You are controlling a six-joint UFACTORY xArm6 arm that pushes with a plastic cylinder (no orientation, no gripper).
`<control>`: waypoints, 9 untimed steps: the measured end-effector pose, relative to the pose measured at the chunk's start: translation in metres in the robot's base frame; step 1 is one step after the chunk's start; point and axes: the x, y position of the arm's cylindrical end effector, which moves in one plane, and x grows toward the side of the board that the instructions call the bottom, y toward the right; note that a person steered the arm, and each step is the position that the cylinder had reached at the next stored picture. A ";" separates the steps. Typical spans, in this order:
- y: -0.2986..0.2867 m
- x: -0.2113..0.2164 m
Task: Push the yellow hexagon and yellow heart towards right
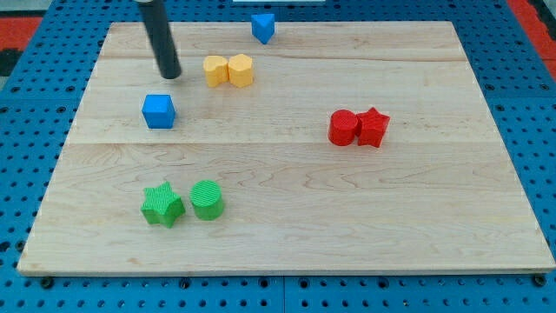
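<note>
- My tip (170,75) is resting on the wooden board (287,226) near the view's top left; it is standing just to the left of the two yellow blocks, near them but not touching, with a small gap of bare wood showing between; being a plain rod, it is grasping nothing and has nothing to open or close.
- The yellow heart (215,70) and the yellow hexagon (241,69) are sitting side by side and touching, the heart on the view's left, the hexagon on the view's right; which of the two shapes is which is hard to make out at this size, so I am naming them with some doubt.
- The step in hand is looking like the approach; the push itself seems not yet begun.
- The next move is calling for a straight slide towards the view's right, meeting the heart's left face squarely; an off-centre contact could be splitting the pair apart.
- The pair's long axis is lying left to right across the view, in line with the push; the heart's own pointing direction I cannot tell.
- The blue cube (158,111) is lying just below my tip, out of the path; the way rightward is looking free along the pair's row.
</note>
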 end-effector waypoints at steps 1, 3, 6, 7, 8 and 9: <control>0.049 0.000; 0.034 0.000; 0.051 -0.028; 0.104 -0.020; 0.157 0.016; 0.166 0.034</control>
